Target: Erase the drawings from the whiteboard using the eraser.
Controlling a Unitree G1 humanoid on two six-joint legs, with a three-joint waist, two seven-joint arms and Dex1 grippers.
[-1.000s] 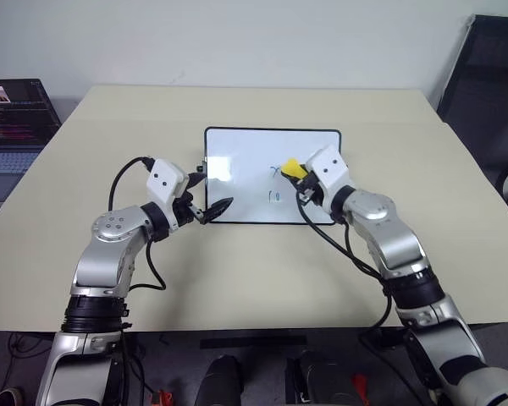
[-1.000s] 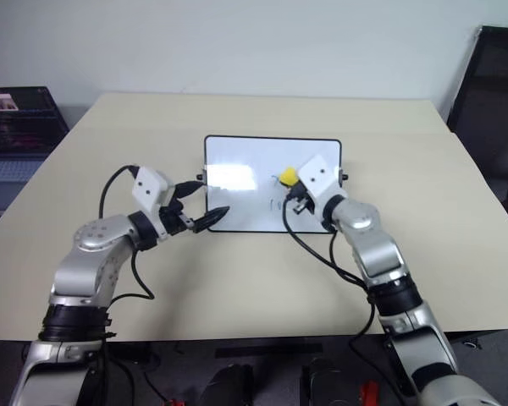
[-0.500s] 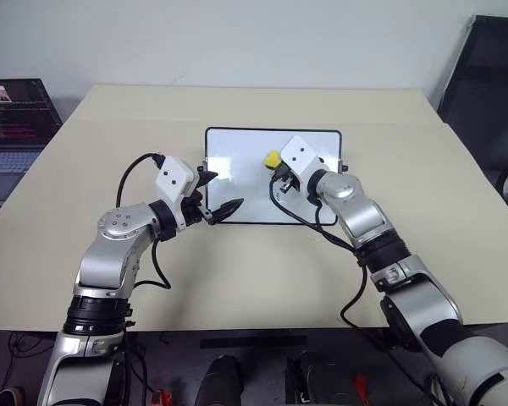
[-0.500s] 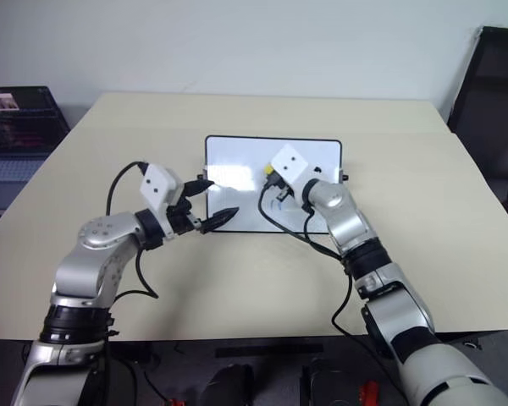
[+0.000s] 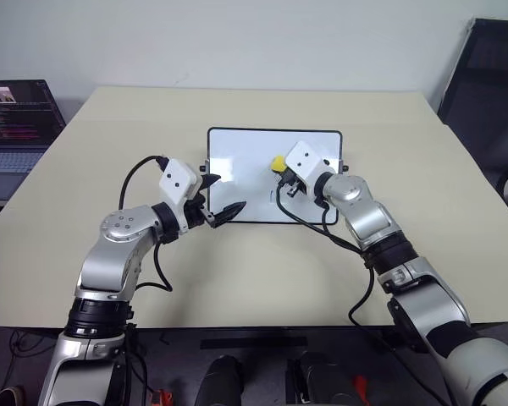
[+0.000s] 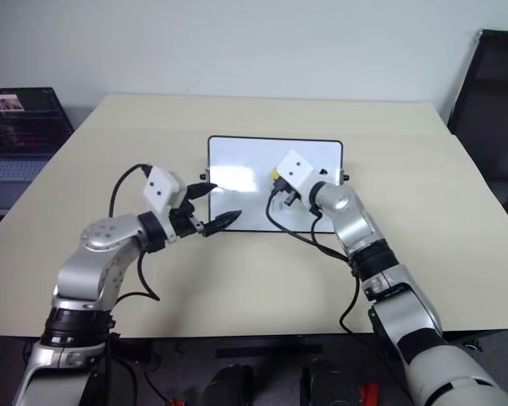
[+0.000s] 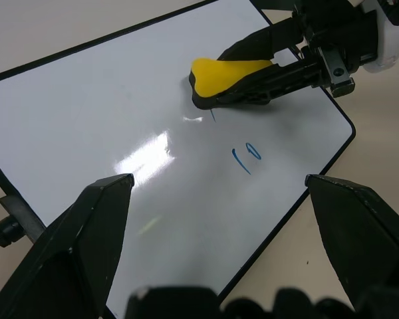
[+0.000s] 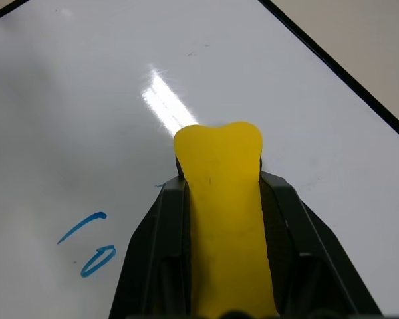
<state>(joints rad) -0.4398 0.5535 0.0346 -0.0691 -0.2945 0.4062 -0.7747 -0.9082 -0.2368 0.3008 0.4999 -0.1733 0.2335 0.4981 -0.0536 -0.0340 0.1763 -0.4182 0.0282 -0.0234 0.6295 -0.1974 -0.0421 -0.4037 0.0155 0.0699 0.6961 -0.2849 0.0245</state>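
Note:
The whiteboard (image 5: pixel 237 148) lies flat in the middle of the beige table (image 5: pixel 110 135). My right gripper (image 5: pixel 281 167) is shut on the yellow eraser (image 8: pixel 221 186), which rests with its dark underside on the board's right half. Of the drawings, a blue "10" (image 7: pixel 247 157) shows beside the eraser, and a short blue stroke (image 7: pixel 212 115) sticks out from under its edge. My left gripper (image 5: pixel 223 192) stands open over the board's near left corner, with nothing between its fingers.
An open laptop (image 5: pixel 15 118) sits off the table's left side. A black chair (image 5: pixel 489 85) stands past the table's far right corner. Black cables loop from both wrists above the table.
The right gripper has slid the eraser leftward across the board. The blue "x" that showed next to it is now covered or wiped down to a short stroke. The left gripper has moved slightly to the right.

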